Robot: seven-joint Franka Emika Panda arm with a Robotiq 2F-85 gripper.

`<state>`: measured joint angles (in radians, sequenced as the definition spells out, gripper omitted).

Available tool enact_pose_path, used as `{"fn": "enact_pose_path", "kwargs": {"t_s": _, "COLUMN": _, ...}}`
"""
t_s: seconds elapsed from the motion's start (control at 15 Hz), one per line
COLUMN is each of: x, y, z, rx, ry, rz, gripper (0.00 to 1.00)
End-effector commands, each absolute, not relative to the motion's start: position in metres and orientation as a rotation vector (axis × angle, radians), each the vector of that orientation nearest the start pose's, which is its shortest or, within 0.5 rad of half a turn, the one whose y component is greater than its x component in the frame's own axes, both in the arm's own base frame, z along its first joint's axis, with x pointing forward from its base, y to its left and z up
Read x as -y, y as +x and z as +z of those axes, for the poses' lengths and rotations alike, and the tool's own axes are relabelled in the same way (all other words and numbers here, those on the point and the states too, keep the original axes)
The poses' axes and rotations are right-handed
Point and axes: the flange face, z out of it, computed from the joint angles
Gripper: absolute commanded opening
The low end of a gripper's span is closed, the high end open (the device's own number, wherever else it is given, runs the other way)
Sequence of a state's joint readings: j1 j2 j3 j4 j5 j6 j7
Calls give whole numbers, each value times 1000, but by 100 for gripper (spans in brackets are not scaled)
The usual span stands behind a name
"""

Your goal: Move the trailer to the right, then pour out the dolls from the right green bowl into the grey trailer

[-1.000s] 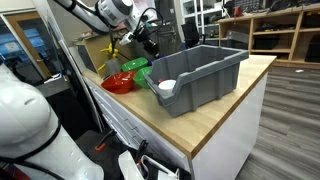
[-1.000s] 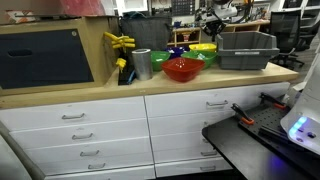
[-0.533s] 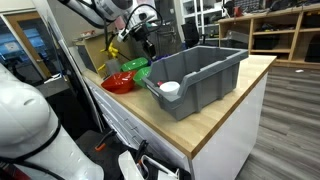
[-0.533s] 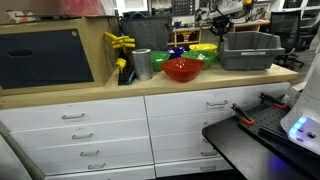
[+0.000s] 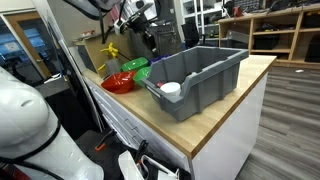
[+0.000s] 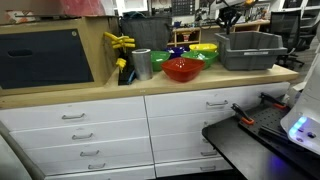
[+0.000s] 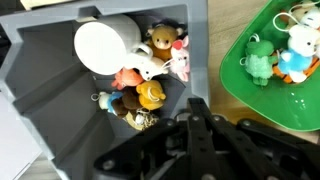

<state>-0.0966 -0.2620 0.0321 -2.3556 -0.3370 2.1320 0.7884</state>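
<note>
Two containers split my wrist view. On the left is the trailer (image 7: 50, 100), and on its grey floor are a white cup (image 7: 105, 45) and a cluster of toy figures (image 7: 150, 80). In the middle, low in that view, my fingers (image 7: 197, 115) are pressed together with nothing between them, hanging above the trailer's wall. A strip of bare desk (image 7: 222, 95) shows just beyond that wall. On the right, just beside the trailer, sits what I take for the right green bowl (image 7: 250, 95). It stands upright, and the dolls (image 7: 262, 62) lie loose inside it. I judge the trailer is already in place, so the bowl is the step in hand. To do it well I would spread the fingers fully before descending and shift right over the bowl's near rim. I would pick a stretch of rim clear of the dolls and pinch the wall deep enough that the smooth plastic cannot twist. Then I would lift it level, carry it across the trailer's wall, and tip it slowly over open floor away from the cup.
</note>
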Motion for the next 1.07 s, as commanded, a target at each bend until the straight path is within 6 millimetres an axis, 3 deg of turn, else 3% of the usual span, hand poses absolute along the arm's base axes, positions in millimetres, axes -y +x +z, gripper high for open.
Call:
{"fn": "enact_pose_path", "kwargs": {"t_s": 0.0, "x": 49, "y": 459, "z": 448, "rx": -1097, "ry": -3209, "rz": -269, "gripper": 0}}
{"fn": "enact_pose_path", "kwargs": {"t_s": 0.27, "x": 32, "y": 475, "z": 442, "rx": -1028, "ry": -3179, "rz": -345, "gripper": 0}}
{"fn": "enact_pose_path", "kwargs": {"t_s": 0.47, "x": 31, "y": 491, "z": 432, "rx": -999, "ry": -3161, "rz": -432, "gripper": 0}}
{"fn": "enact_pose_path", "kwargs": {"t_s": 0.73, "x": 59, "y": 501, "z": 411, "rx": -1058, "ry": -3152, "rz": -462, "gripper": 0}}
{"fn": "enact_pose_path", "kwargs": {"t_s": 1.0, "x": 92, "y": 504, "z": 412, "rx": -1123, "ry": -3159, "rz": -511, "gripper": 0}}
